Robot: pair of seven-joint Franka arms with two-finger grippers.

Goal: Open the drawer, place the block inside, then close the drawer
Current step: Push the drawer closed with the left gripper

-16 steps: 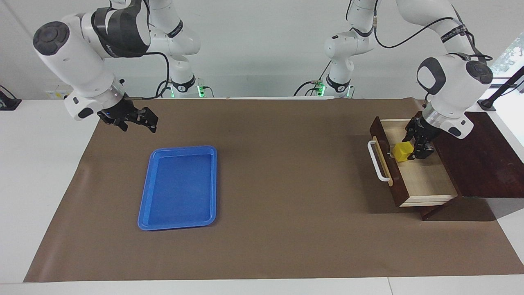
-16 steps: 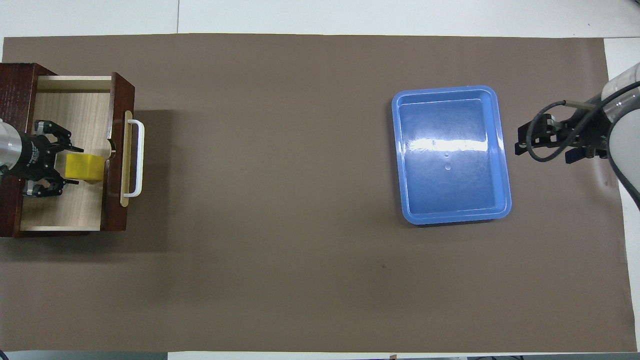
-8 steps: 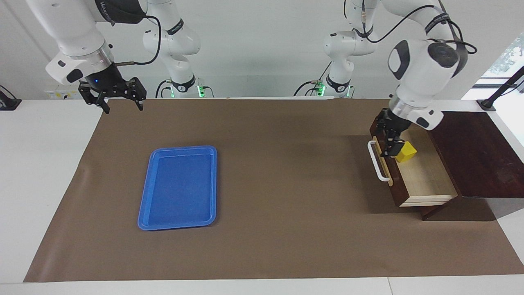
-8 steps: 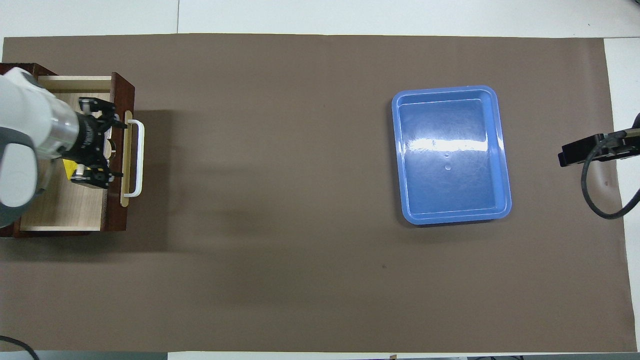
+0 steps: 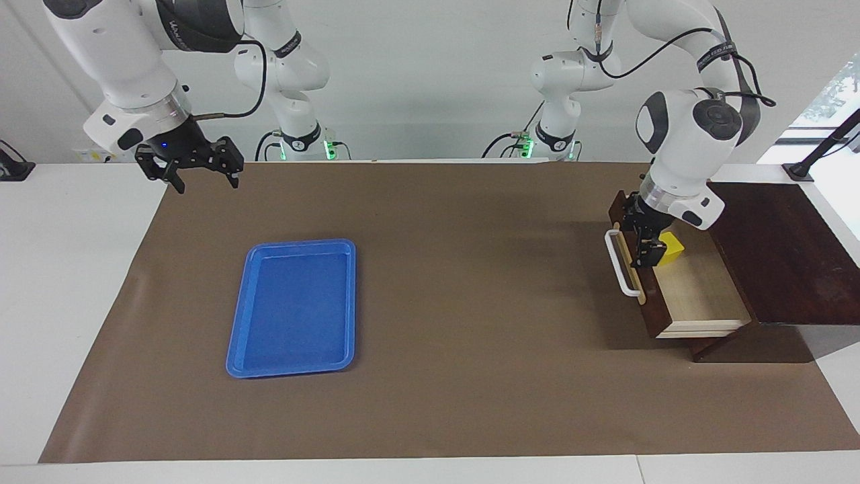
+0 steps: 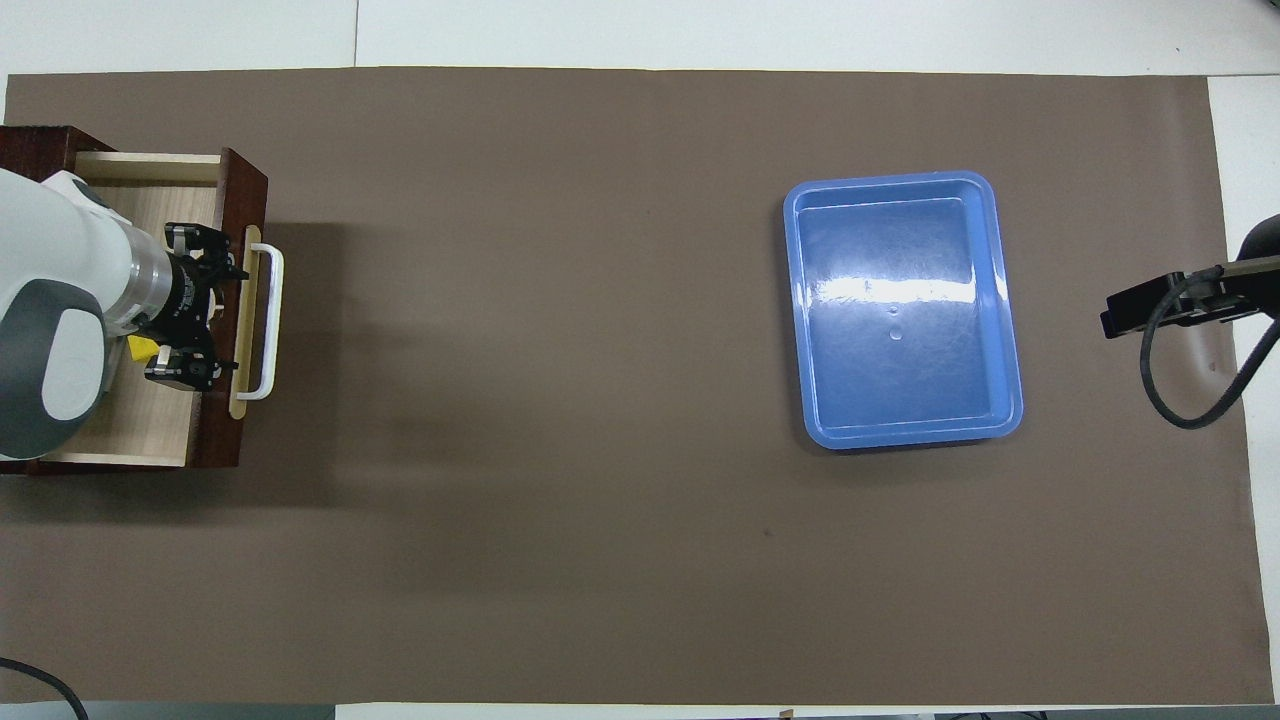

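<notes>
In the open drawer (image 5: 699, 296) lies the block (image 5: 670, 247), just beside the drawer's front panel. The left gripper (image 5: 643, 243) hangs over that panel, fingers spread, empty. The right gripper (image 5: 190, 165) waits above the tabletop (image 5: 470, 376) edge, fingers spread, near the blue tray (image 5: 293, 307).

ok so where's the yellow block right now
The block lies inside the open drawer at the left arm's end of the table, beside the left gripper.

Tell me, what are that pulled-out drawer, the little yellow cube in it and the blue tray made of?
The drawer looks like wood: dark stained front, pale grained floor. The yellow cube could be plastic or painted wood, uniformly coloured. The blue tray seems glossy plastic, reflecting light.
</notes>
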